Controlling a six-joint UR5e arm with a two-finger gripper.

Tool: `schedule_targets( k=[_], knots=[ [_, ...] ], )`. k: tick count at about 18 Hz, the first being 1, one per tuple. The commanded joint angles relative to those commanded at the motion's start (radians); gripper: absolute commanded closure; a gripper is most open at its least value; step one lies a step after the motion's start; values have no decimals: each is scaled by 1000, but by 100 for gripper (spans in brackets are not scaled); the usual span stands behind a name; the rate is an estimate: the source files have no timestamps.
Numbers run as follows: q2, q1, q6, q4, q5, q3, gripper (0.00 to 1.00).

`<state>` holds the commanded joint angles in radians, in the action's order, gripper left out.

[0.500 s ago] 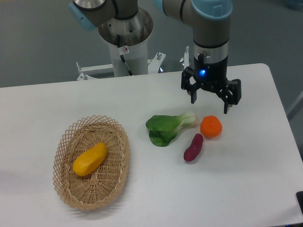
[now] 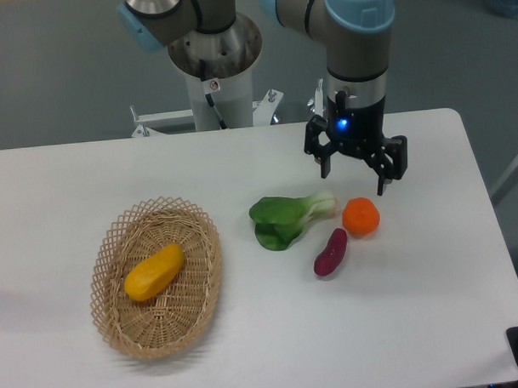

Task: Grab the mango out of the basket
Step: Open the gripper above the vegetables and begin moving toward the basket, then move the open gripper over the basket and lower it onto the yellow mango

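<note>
The mango (image 2: 154, 272) is a yellow-orange oblong fruit lying on a slant inside the oval wicker basket (image 2: 119, 244) at the left of the white table. My gripper (image 2: 354, 180) hangs open and empty above the table at the right, far from the basket, just behind the round orange citrus. Its two dark fingers point down and stand wide apart.
A green leafy vegetable (image 2: 285, 217) lies at the table's middle. A round orange citrus (image 2: 361, 217) and a small purple sweet potato (image 2: 330, 252) lie to its right. The robot's base column (image 2: 214, 68) stands behind the table.
My gripper has hardly moved. The fruits and the basket have not moved.
</note>
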<state>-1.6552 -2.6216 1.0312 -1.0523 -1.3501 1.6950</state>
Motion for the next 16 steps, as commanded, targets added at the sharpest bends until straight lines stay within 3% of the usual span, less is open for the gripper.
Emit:
schedule_targets(
  k=[5, 10, 14, 16],
  knots=[
    [9, 80, -230, 23, 45, 17, 0],
    [-14, 219, -448, 222, 40, 95, 0],
    [-73, 331, -529, 238, 19, 106, 0],
    [-112, 409, -533, 241, -52, 107, 0]
  ],
)
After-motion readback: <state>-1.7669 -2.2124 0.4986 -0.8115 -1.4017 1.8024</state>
